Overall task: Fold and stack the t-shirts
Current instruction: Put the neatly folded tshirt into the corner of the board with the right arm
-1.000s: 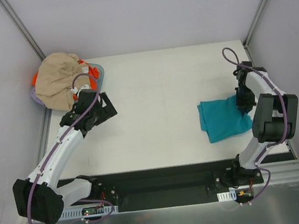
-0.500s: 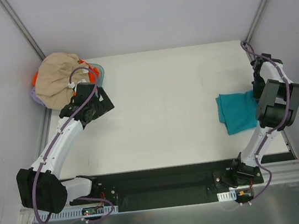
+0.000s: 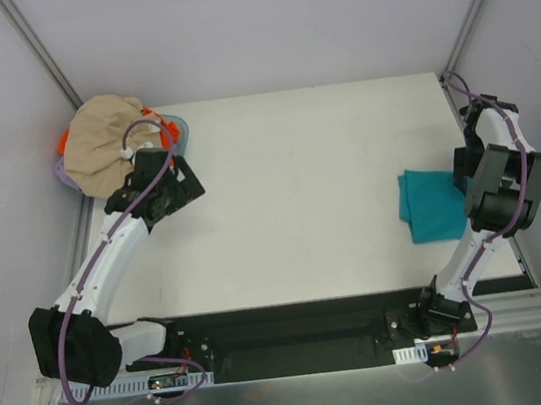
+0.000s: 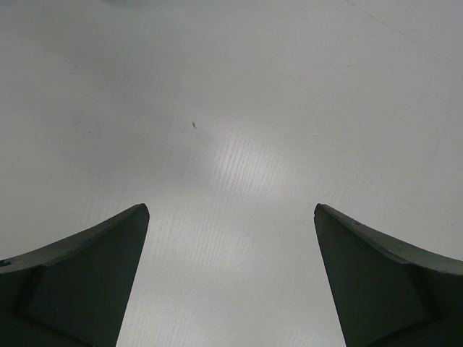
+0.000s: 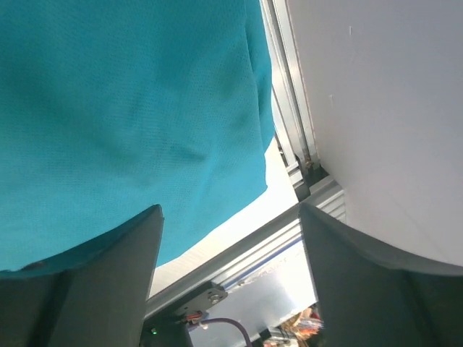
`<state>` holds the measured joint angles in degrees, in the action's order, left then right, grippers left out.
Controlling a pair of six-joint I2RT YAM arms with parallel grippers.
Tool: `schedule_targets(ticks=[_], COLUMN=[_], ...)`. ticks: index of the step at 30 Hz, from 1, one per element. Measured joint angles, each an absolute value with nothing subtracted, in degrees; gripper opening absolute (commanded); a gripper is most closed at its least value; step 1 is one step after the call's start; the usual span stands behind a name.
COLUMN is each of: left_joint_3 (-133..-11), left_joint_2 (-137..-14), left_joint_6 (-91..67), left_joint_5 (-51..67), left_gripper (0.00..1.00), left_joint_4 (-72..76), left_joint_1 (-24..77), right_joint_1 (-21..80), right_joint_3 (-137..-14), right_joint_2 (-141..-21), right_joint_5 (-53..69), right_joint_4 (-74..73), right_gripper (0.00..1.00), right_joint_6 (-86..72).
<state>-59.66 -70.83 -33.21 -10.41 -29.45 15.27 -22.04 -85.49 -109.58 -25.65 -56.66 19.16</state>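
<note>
A teal-blue t-shirt (image 3: 432, 205) lies folded flat near the table's right edge. In the right wrist view it (image 5: 123, 123) fills the upper left. My right gripper (image 3: 465, 170) hovers at the shirt's right side, and its jaws (image 5: 230, 210) stand open with nothing between them. A beige t-shirt (image 3: 107, 150) is heaped on the basket at the far left, with an orange t-shirt (image 3: 63, 143) peeking from under it. My left gripper (image 3: 176, 191) is just right of that heap. It (image 4: 230, 210) is open over bare white table.
The bluish-lavender basket (image 3: 180, 130) sits in the far left corner against the wall. An aluminium frame rail (image 5: 289, 144) runs along the table's right edge next to the teal shirt. The black base plate (image 3: 288, 326) spans the near edge.
My right gripper carried the teal shirt rightward, then opened and let go of it; the shirt now lies folded by the right edge. The left gripper shifted slightly toward the basket.
</note>
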Motion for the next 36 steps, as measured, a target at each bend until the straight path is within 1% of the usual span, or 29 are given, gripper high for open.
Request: schedule_targets(ticks=[1, 2, 5, 8, 12, 16, 19, 27, 32, 36], left_joint_3=[-59.66, -59.66, -59.57, -58.81, -56.9, -53.01, -49.8, -44.03, -43.68, -42.65], left_joint_2=[-70.57, -70.28, -68.53, -66.19, -63.4, -60.2, -57.52, -53.67, -53.69, -52.45], left_joint_6=[-33.23, -33.28, -33.78, -34.5, -35.92, -37.19, -38.13, -39.68, -39.72, -39.86], left_joint_5=[-10.22, -9.87, -8.95, -7.94, -6.13, -4.51, -3.49, -1.3, -0.99, -0.99], left_gripper=[0.99, 0.99, 0.99, 0.99, 0.99, 0.99, 0.99, 0.99, 0.99, 0.99], left_joint_4=[-29.47, -29.47, -29.45, -29.63, -30.96, -32.4, -33.61, -34.54, -34.85, -34.7], left_joint_1=[15.27, 15.27, 15.27, 15.27, 15.27, 15.27, 15.27, 15.27, 15.27, 15.27], right_joint_1=[-21.82, -21.61, -19.09, -14.04, -6.37, -3.66, -1.19, 10.09, 11.25, 11.51], right_joint_3=[-86.02, -86.26, -85.91, -83.79, -76.42, -63.94, -54.74, -38.83, -33.61, -32.51], right_joint_2=[-109.45, -109.19, -106.26, -99.72, -84.77, -67.72, -59.13, -50.92, -49.95, -49.87], right_joint_5=[-25.56, -25.43, -24.56, -23.0, -17.1, -6.28, 1.41, 13.58, 15.59, 16.88], right_joint_4=[-56.66, -56.49, -55.83, -53.8, -47.64, -38.06, -32.12, -20.71, -15.42, -12.14], right_gripper=[0.98, 0.97, 0.97, 0.97, 0.97, 0.97, 0.97, 0.97, 0.97, 0.97], right_joint_6=[18.74, 18.31, 17.56, 16.71, 13.72, 8.97, 5.82, 0.64, -0.45, -0.93])
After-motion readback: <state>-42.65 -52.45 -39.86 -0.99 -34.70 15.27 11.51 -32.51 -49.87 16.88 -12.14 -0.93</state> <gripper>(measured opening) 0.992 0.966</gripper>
